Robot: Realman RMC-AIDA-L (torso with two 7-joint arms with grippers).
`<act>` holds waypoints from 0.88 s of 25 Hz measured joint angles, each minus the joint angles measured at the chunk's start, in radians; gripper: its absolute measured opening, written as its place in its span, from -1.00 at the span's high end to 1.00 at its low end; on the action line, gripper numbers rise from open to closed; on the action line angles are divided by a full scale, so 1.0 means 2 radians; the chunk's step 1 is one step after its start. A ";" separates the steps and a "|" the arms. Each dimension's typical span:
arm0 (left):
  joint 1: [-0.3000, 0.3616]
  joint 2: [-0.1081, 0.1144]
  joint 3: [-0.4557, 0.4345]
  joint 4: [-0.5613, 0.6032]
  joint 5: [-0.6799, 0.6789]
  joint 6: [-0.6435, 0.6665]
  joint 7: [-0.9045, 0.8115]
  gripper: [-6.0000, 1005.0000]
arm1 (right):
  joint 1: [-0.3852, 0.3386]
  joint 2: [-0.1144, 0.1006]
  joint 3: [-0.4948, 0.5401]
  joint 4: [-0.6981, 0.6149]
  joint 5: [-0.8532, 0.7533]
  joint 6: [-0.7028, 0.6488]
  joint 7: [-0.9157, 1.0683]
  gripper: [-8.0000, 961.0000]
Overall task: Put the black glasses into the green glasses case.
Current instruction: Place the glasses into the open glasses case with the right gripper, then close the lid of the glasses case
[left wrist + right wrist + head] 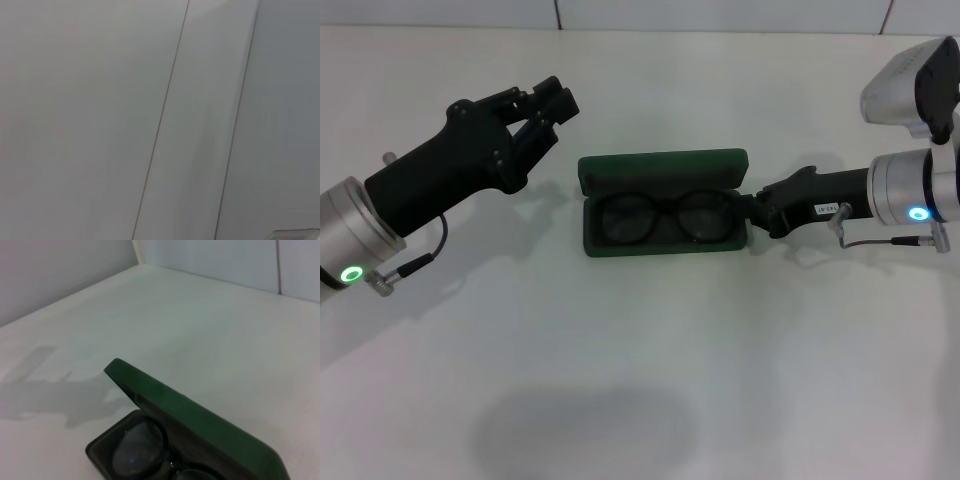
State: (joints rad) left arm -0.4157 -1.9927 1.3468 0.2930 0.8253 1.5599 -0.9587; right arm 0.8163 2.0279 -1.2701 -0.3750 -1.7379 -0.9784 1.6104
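The right claw (756,212) is seen low over the white surface (640,380), at the right end of the green glasses case (663,203), touching or nearly touching that end. Its fingers are all but pressed together.

Just beyond the right claw, the case lies open on the surface, its lid (662,166) raised along the far edge. In the right wrist view the lid (200,412) is seen tilted up over the tray. The black glasses (665,217) are laid inside the tray, lenses up, filling it from end to end; one rounded lens (137,447) is seen in the right wrist view below the lid.

Farther off, past the opposite end of the case, the left claw (552,100) is held above the surface, well apart from the case and touching nothing. The gap between its black fingers (560,102) is not shown clearly, so it cannot be told whether it is spread or pressed together. Only a pale wall (100,120) with thin seams is shown in the left wrist view.
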 joint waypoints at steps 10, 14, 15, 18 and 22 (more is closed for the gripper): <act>-0.048 0.014 0.000 0.011 0.038 -0.048 -0.014 0.57 | -0.111 0.000 -0.001 -0.117 0.063 -0.034 0.002 0.95; -0.108 0.033 0.000 0.023 0.110 -0.094 -0.071 0.56 | -0.203 -0.002 -0.005 -0.206 0.098 -0.074 -0.013 0.94; -0.120 0.038 0.000 0.027 0.133 -0.107 -0.094 0.56 | -0.212 -0.002 -0.005 -0.214 0.100 -0.082 -0.018 0.94; -0.144 0.052 0.000 0.039 0.200 -0.140 -0.160 0.56 | -0.232 -0.002 -0.005 -0.224 0.104 -0.106 -0.031 0.94; -0.193 0.046 0.002 0.035 0.283 -0.193 -0.225 0.56 | -0.263 -0.003 -0.003 -0.230 0.117 -0.126 -0.052 0.87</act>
State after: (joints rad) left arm -0.8012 -1.9000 1.3503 0.3635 1.3917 1.1735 -1.4082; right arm 0.2903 2.0228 -1.2758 -0.8340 -1.5031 -1.2312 1.5058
